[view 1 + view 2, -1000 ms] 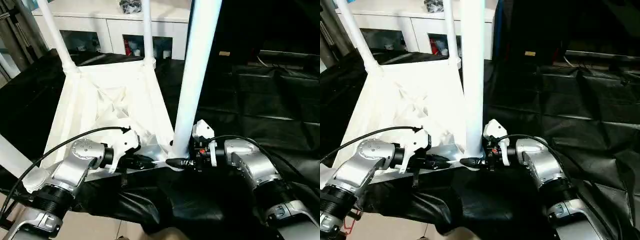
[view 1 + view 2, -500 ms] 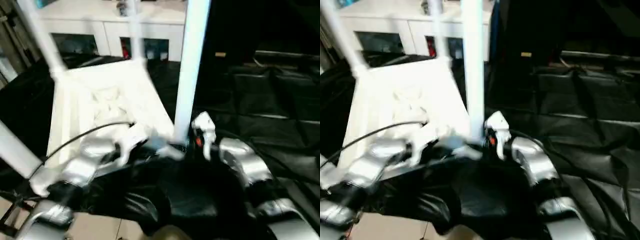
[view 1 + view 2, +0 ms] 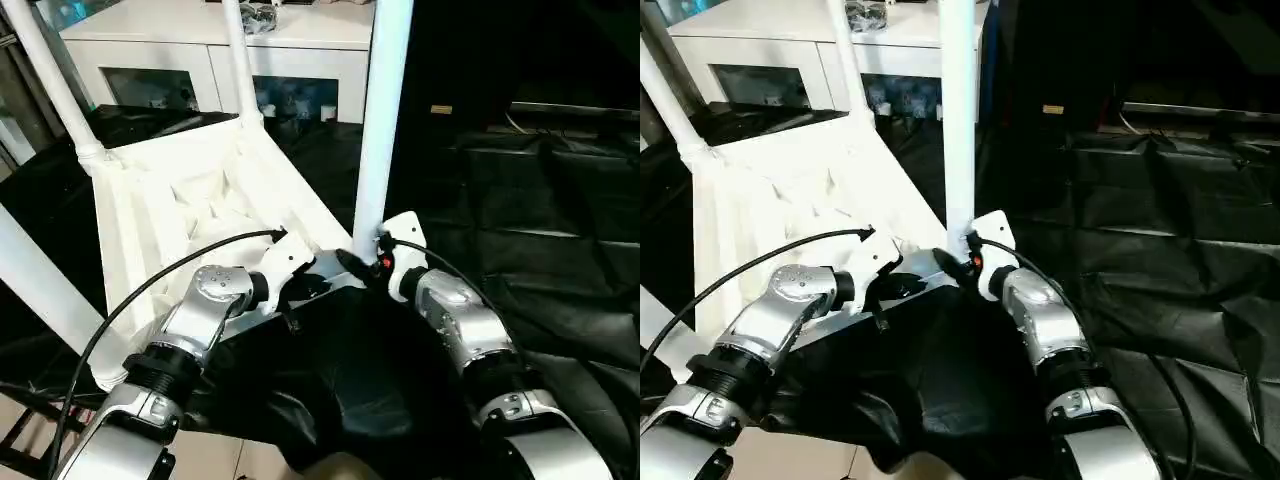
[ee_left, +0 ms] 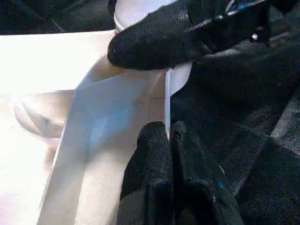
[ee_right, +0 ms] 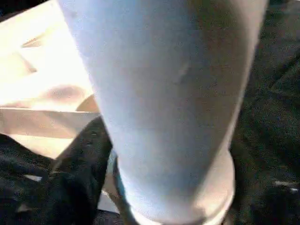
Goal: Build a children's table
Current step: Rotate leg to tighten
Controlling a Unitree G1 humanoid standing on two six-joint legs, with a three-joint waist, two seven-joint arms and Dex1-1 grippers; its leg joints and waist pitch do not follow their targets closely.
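Now legs point(image 3: 378, 120) in tabletop point(image 3: 170, 200) (upside down)

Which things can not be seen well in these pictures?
- Tops of the legs: cut off by the head views' upper edge.
- Right gripper: open or gripping is hidden by the leg in the right wrist view.
- Cabinet contents: too small behind the glass.
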